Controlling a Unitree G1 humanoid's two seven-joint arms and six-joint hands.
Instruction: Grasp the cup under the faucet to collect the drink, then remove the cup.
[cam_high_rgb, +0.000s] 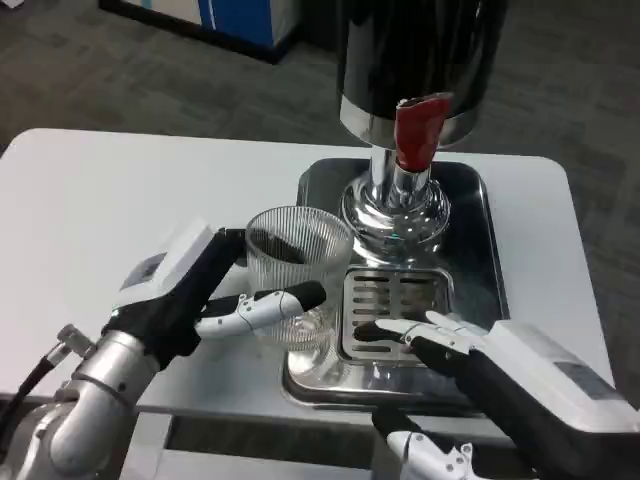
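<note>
Left hand (215, 300) grips the ribbed cup (297, 275) mid-frame, left of the faucet (420, 130) — not yet under it; right hand (440, 345) hovers open above the drip tray (470, 200).

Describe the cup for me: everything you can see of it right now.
The cup is a clear, ribbed tumbler, glass or plastic by its look, upright and apparently empty. It is at the front left edge of the steel tray, left of the drain grate and not under the red tap lever. The left hand holds it, fingers across its front; whether its base rests on the tray is unclear.
</note>
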